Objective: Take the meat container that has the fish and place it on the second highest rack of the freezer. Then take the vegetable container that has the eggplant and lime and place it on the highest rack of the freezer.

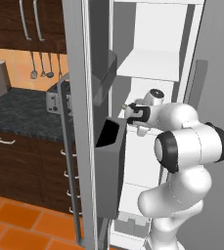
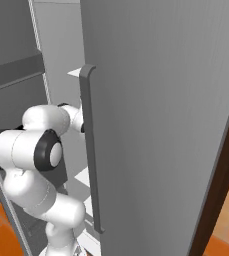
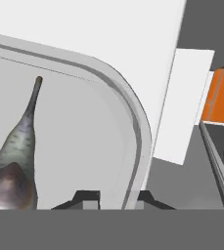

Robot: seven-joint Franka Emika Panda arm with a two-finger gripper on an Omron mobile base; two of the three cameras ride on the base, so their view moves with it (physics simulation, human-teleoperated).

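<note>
In the hand view the fish (image 3: pixel 15 151), slender and silvery-tan, lies in the pale grey meat container (image 3: pixel 133 122). A white freezer shelf (image 3: pixel 108 34) spreads beyond the container's rounded corner. My gripper (image 3: pixel 114 197) is shut on the container's rim, one fingertip (image 3: pixel 86 197) inside the rim and the other outside it. In the left base view my hand (image 1: pixel 138 114) reaches into the open freezer (image 1: pixel 182 73), below a white rack (image 1: pixel 150 66). I cannot tell which rack the container is over. The vegetable container, eggplant and lime are out of view.
Two dark grey door bins (image 1: pixel 108 161) (image 1: pixel 103 78) hang on the open door just left of my hand. The other grey door (image 2: pixel 161 100) with its long handle (image 2: pixel 88 150) stands close on the right. A dark counter (image 1: pixel 20 110) lies to the left.
</note>
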